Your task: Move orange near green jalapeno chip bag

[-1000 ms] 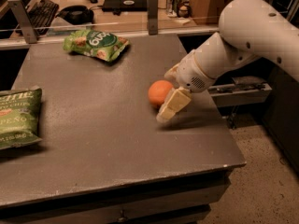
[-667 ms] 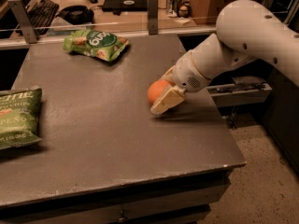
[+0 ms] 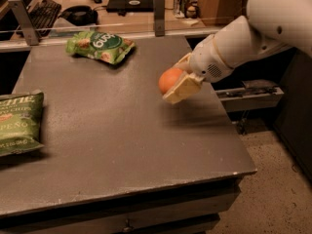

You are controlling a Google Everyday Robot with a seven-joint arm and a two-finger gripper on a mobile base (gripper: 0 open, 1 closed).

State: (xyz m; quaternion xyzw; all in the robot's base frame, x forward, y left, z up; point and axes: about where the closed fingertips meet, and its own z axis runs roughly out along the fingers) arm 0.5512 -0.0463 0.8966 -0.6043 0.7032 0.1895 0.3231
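The orange (image 3: pixel 169 80) is held between the pale fingers of my gripper (image 3: pixel 175 83), lifted above the right part of the grey table (image 3: pixel 112 130). The gripper is shut on the orange, with one finger (image 3: pixel 183 88) in front of it and the other behind. The white arm comes in from the upper right. The green jalapeno chip bag (image 3: pixel 18 124) lies flat at the table's left edge, dark green with pale lettering ending in "ENO", partly cut off by the frame. It is far to the left of the orange.
A brighter green bag with a dark green round logo (image 3: pixel 101 45) lies at the table's back. Behind the table is a desk with a keyboard (image 3: pixel 41 11), headphones and cans. A metal shelf (image 3: pixel 251 94) stands right of the table. The table's front edge is near.
The gripper closed around the orange and lifted it off the table, moving it slightly up.
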